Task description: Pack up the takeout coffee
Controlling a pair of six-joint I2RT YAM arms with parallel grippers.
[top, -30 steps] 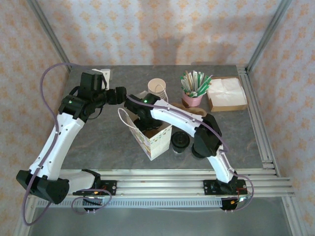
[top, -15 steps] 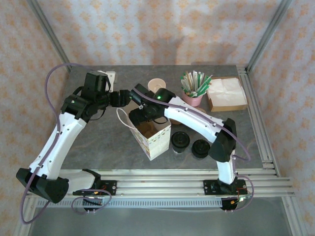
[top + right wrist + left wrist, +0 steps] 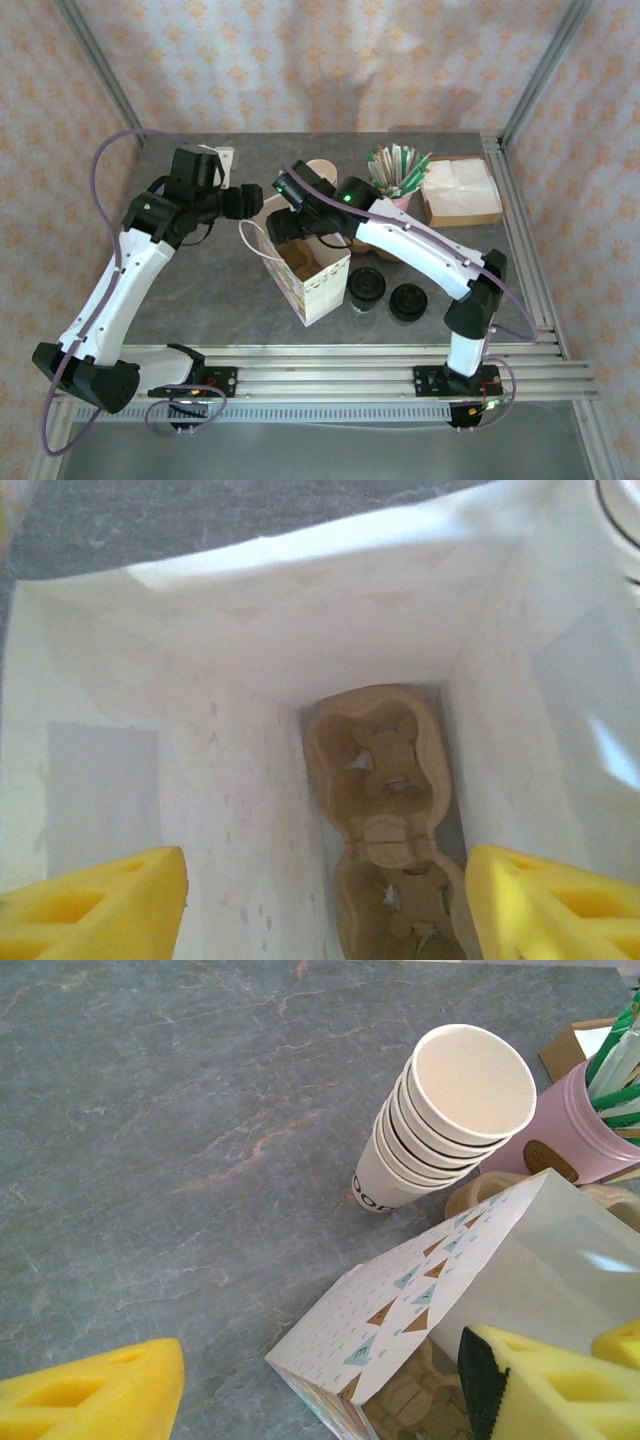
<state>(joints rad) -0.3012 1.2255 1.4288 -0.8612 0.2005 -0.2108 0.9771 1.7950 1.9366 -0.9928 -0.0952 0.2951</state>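
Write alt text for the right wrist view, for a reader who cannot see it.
Looking straight down into an open white paper bag, a brown moulded-pulp cup carrier lies on its bottom with no cup in it. The right gripper hangs above the opening, its two yellow foam-padded fingers spread wide, holding nothing.

I can read no whole word anywhere. On the stack of paper cups, the lowest cup carries black letters near its base, too cut off to read. The brown oval label on the pink cup is too blurred to read.
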